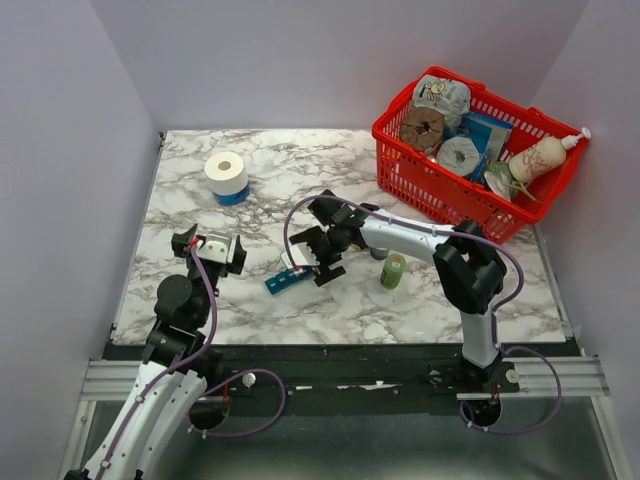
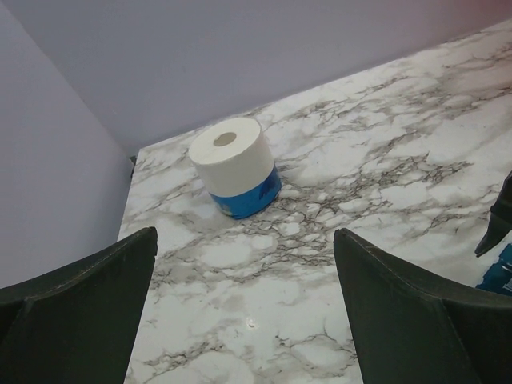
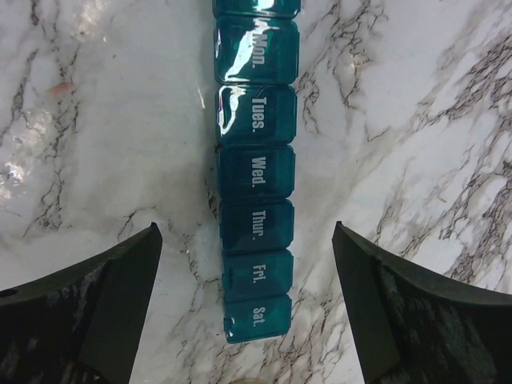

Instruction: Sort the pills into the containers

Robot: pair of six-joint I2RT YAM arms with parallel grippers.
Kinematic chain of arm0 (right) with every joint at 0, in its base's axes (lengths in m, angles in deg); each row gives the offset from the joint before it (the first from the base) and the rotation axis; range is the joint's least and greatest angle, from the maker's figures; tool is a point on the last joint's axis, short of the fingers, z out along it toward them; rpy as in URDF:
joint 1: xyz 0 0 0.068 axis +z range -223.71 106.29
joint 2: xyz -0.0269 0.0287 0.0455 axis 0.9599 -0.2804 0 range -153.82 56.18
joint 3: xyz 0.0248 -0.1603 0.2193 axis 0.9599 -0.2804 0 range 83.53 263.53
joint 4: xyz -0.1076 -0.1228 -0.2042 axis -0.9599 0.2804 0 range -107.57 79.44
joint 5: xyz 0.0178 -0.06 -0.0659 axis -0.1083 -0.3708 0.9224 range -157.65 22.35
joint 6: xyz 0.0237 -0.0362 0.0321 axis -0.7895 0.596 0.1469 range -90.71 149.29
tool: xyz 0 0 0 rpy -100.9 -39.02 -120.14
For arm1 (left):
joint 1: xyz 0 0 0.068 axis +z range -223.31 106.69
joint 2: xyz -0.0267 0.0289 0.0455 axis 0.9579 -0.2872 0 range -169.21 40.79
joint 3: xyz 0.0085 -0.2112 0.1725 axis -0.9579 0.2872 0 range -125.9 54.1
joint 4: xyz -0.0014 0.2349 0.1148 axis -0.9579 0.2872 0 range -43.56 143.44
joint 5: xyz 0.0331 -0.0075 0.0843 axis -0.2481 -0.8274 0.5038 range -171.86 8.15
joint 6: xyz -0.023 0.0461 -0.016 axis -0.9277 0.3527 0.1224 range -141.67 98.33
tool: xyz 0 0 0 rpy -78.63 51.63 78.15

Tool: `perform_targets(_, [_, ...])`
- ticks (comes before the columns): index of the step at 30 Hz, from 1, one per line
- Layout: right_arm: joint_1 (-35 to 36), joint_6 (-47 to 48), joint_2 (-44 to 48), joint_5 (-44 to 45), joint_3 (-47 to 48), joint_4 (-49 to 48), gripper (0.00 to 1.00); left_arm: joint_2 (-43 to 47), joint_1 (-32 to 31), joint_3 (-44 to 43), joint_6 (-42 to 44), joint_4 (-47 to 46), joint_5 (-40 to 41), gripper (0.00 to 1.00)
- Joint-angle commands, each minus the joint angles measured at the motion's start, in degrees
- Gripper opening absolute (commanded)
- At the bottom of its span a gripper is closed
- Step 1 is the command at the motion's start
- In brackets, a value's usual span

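My right gripper (image 3: 244,240) hangs wide open and empty, one finger on either side of the organiser (image 3: 256,172), touching neither side; the organiser runs down the middle of the wrist view, labels Mon. to Sat. readable; my left gripper (image 2: 244,240) is also wide open and empty; a paper roll (image 2: 234,164) stands beyond it, upper centre.

top view: right gripper (image 1: 322,262) covered most of the organiser (image 1: 284,281); only its left end showed. right wrist: organiser's top compartment was cut off by the upper edge, label unreadable. couldn't tell what sat under the lids. orange speck (image 3: 60,86) off to the left was too blurry to id. pale bit (image 3: 248,381) at bottom edge was cut off, unknown. left wrist: blue scrap (image 2: 500,276) at right edge was mostly out of frame. basket (image 1: 440,198) items overlapped, some part hidden.
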Motion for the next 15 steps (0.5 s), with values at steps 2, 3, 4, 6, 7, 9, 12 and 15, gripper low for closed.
perform_targets(2, [0.8,1.9,-2.7,4.7,-0.4,-4.1,0.94,-0.2,0.1,0.8,-0.2,-2.3,2.1,0.99])
perform_targets(3, [0.7,1.5,-3.1,4.9,-0.3,-4.3,0.93,-0.4,0.1,0.8,-0.3,-2.4,2.1,0.99])
perform_targets(4, [0.7,1.2,-3.5,5.3,0.0,-4.4,0.91,-0.5,0.1,0.8,-0.3,-2.4,2.0,0.99])
perform_targets(6, [0.7,0.7,-4.6,5.5,0.7,-4.4,0.87,-0.5,0.1,0.8,-0.4,-2.4,1.7,0.99])
perform_targets(7, [0.7,0.7,-4.8,5.4,0.8,-4.4,0.86,-0.4,0.1,0.8,-0.5,-2.3,1.6,0.99])
perform_targets(9, [0.7,0.6,-5.8,5.3,1.2,-3.6,0.8,-0.2,0.1,0.9,-0.8,-2.3,1.1,0.99])
perform_targets(12, [0.8,1.0,-7.2,5.7,2.7,-1.2,0.73,-0.2,0.1,0.9,-1.1,-2.2,0.3,0.99])
perform_targets(15, [0.7,1.0,-7.8,6.0,2.6,-0.8,0.68,-0.2,0.1,0.9,-1.3,-2.0,-0.4,0.99])
